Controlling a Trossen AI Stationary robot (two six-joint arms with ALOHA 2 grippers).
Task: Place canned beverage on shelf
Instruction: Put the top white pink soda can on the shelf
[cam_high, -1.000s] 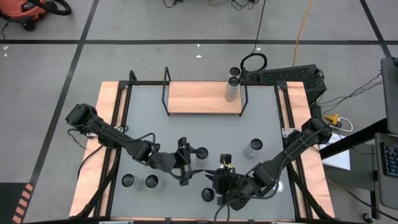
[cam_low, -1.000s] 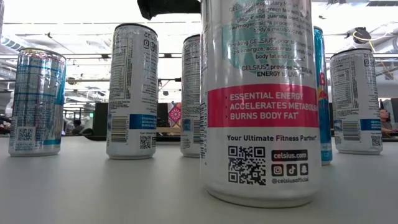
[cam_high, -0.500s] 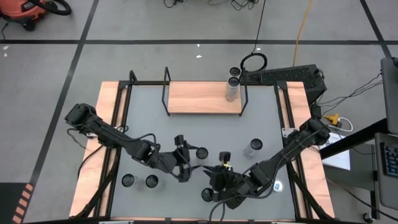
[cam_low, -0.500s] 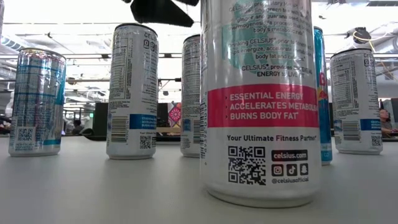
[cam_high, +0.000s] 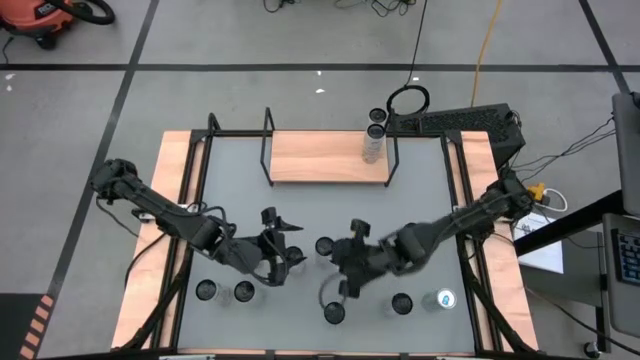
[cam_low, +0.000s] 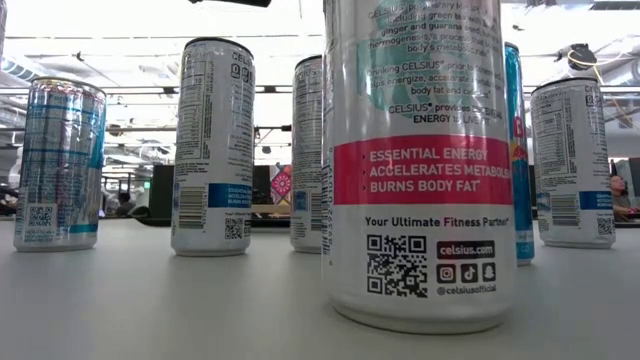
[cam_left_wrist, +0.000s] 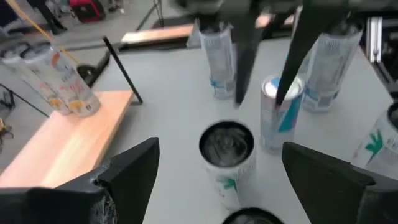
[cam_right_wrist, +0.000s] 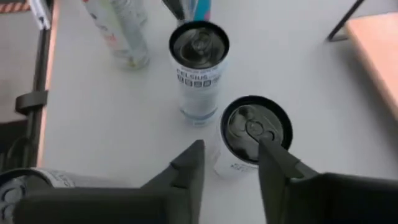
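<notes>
A black-topped white can (cam_high: 324, 245) stands upright on the grey table between my two grippers. My left gripper (cam_left_wrist: 221, 149) hovers wide open at its left, one finger on either side of it in the left wrist view, and touches nothing. My right gripper (cam_right_wrist: 231, 148) hangs above and just right of that can (cam_right_wrist: 254, 130), its fingers a little apart and holding nothing. The light-wood shelf (cam_high: 320, 157) with black rod ends stands at the far side. Two cans (cam_high: 372, 140) stand on its right end.
A second can (cam_right_wrist: 199, 46) stands under my left gripper. More upright cans stand near the front edge: a pair at the left (cam_high: 225, 291), one at the middle (cam_high: 333, 313) and two at the right (cam_high: 401, 303). A tall Celsius can (cam_low: 415, 160) fills the low view.
My right gripper has swung from the front edge toward the far edge, to beside the middle can, uncovering a can at the front right. My left gripper has drawn up and toward the table's far left. No can has moved.
</notes>
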